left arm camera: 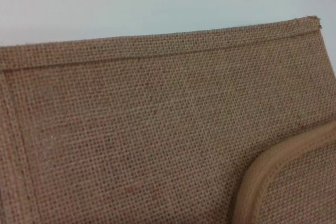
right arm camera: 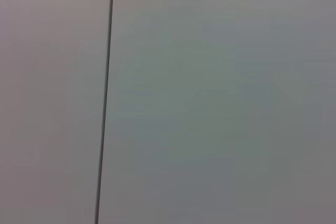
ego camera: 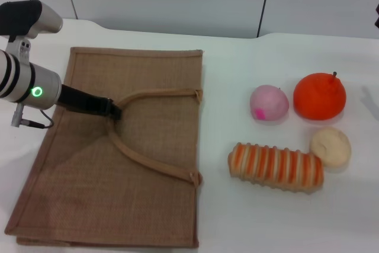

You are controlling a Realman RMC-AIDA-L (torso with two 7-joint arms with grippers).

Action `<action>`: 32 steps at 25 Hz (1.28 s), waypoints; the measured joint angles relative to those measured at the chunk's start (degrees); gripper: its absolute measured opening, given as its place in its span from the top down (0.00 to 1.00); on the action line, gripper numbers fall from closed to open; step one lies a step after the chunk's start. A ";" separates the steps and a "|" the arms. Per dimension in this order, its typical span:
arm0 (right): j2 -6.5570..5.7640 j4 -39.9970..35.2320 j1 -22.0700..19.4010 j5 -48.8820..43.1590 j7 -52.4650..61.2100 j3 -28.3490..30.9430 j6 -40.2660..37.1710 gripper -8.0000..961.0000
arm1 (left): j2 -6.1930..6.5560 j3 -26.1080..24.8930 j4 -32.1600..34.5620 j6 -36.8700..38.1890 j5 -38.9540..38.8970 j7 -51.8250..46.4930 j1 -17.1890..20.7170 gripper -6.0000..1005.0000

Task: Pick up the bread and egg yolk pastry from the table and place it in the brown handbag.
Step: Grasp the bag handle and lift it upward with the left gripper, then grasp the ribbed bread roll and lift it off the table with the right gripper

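The brown handbag [ego camera: 148, 75] lies flat on the white table at the left; its weave fills the left wrist view [left arm camera: 147, 124]. My left gripper [ego camera: 113, 111] reaches over the bag and is shut on the peak of its tan strap handle [ego camera: 155, 94], which is pulled into a point toward it. The strap also shows in the left wrist view [left arm camera: 273, 171]. The striped orange and cream bread [ego camera: 276, 167] lies on the table to the right of the bag. The pale round egg yolk pastry [ego camera: 330, 146] sits just beyond the bread's right end. My right gripper is out of view.
A pink ball with a magenta spot [ego camera: 269, 103] and an orange fruit with a stem [ego camera: 319, 96] sit behind the bread. The right wrist view shows only a grey wall with a dark seam [right arm camera: 107, 98]. The table's back edge [ego camera: 237, 36] runs behind everything.
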 joint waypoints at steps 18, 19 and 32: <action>0.00 0.00 -0.19 -0.27 0.00 -0.18 0.04 0.08 | -0.01 -0.83 0.69 -3.91 -29.04 17.54 5.44 0.87; 0.00 0.00 -0.19 -0.39 0.00 -0.39 0.05 0.08 | -0.01 -0.86 0.70 -4.30 -31.41 18.92 6.08 0.87; -4.62 -7.52 -0.17 -23.39 24.20 -8.32 -1.68 0.08 | -0.07 -0.97 -6.36 -16.87 -66.29 45.96 13.84 0.87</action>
